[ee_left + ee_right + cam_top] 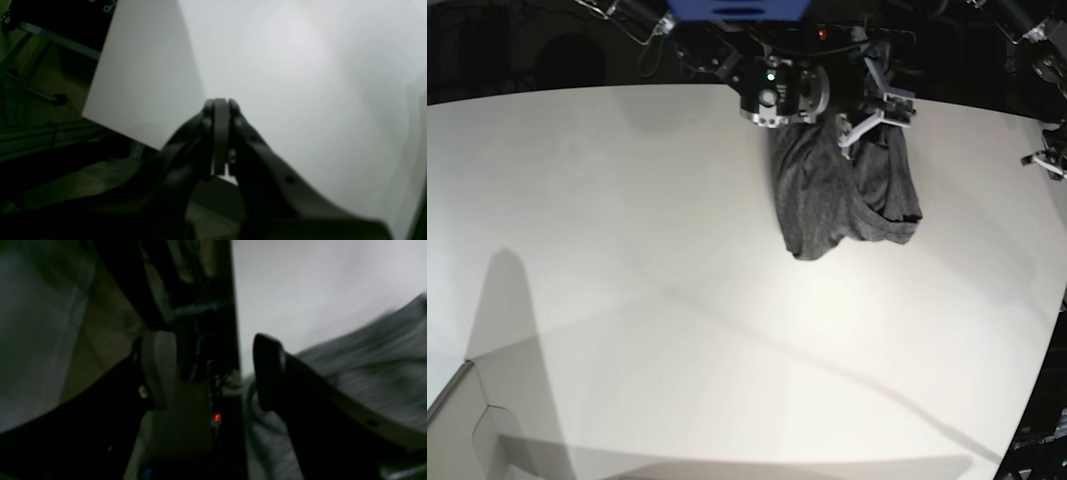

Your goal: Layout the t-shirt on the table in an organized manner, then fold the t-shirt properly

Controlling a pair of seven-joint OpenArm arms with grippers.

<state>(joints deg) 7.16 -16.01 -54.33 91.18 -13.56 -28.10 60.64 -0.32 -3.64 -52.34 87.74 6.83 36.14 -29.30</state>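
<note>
Your t-shirt (842,190) lies bunched at one o'clock on the table (627,300), against its far edge. Your right gripper (213,373) gapes empty beside it; your left gripper (220,110) is closed on nothing. Grabbing several layers risks dragging the whole heap over.

Motion blur smears the t-shirt (350,373) beside the right hand (213,373); weave unreadable.

1. The left claw (220,106) is seen pressed fully together in the left wrist view, with nothing between the fingertips.
2. The right claw (213,370) is held wide apart in the right wrist view; two dark fingers (267,373) are seen.
</note>
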